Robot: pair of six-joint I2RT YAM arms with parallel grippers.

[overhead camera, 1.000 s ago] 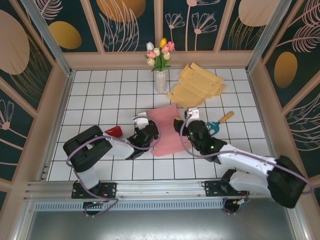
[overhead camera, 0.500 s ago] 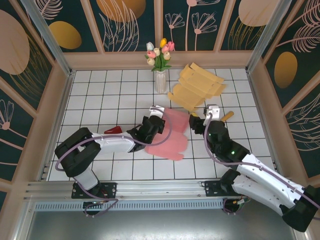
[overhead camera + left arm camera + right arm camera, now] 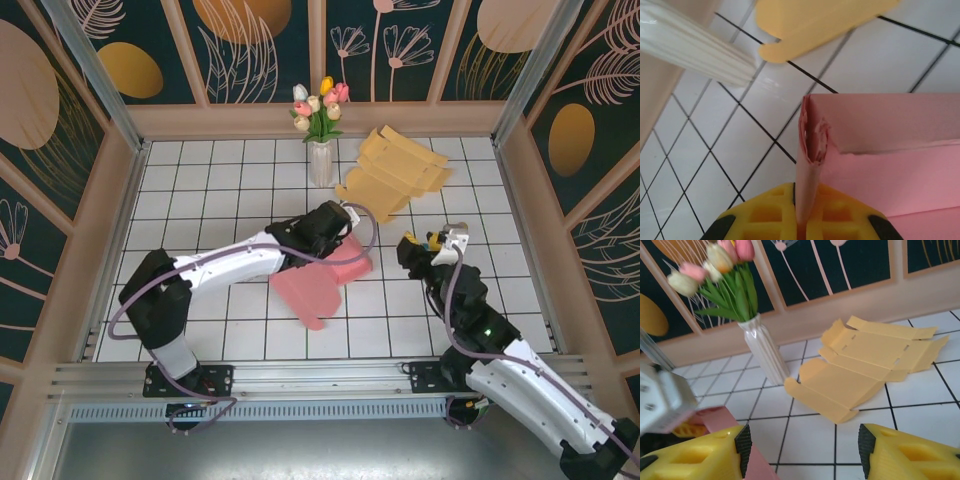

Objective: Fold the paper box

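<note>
From above, my left pincer (image 3: 343, 232) reaches far forward, and my own wrist hides its grip. The pink paper box (image 3: 312, 285) trails from it back toward my bases. My right pincer (image 3: 437, 246) sits apart to the right, its jaws too small to read.

On my left wrist, my fingers (image 3: 765, 220), cut off at the bottom, are clamped on a pink wall. Beyond them the vase (image 3: 690, 50) and yellow cardboard (image 3: 815, 20) are cropped.

On my right wrist, my fingers stand wide apart, holding nothing. A pink corner shows beside the left one.
</note>
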